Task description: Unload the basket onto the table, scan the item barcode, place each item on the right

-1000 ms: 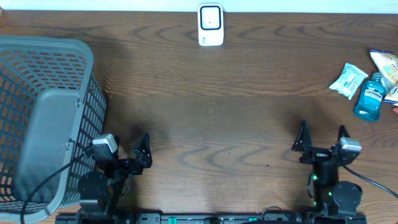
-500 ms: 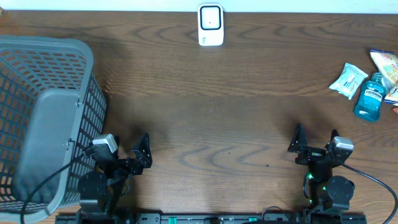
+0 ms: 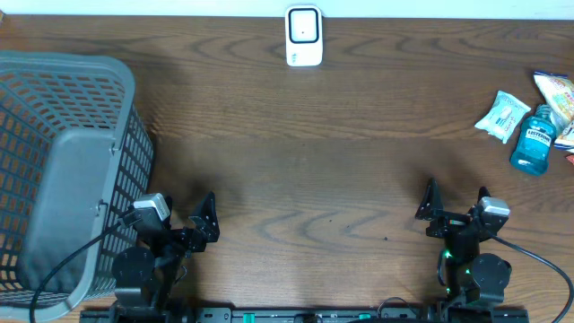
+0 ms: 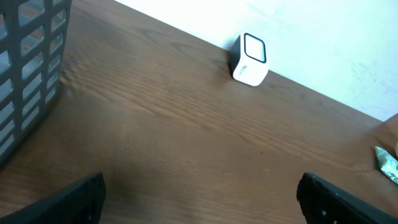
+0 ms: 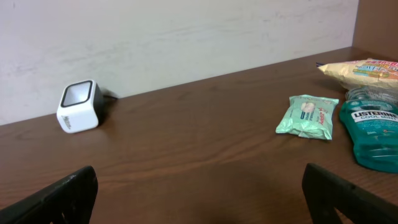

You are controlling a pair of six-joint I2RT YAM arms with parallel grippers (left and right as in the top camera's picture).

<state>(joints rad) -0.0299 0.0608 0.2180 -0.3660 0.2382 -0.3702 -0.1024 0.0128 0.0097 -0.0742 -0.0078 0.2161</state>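
Scanner [image 3: 304, 36]: a small white box at the far edge of the counter [image 3: 296, 152], against the wall.
Basket [image 3: 63, 170]: grey mesh, well left of the scanner, filling the counter's left edge down to the near side.
Items: a blue mouthwash bottle [image 3: 535, 139], a green packet [image 3: 502, 115] just beside it and a yellow snack bag [image 3: 556, 90] are grouped well right of the scanner. They sit at the right edge, and the frame cuts off the bag.
Left tool [image 4: 200, 198]: nearer than the scanner and to its left, close by the basket's corner, fingers spread wide, holding nothing.
Right tool [image 3: 456, 190]: nearer than the scanner and to its right, fingers spread wide, holding nothing, well apart from the bottle.
Open room: bare wood runs from the scanner to both tools.
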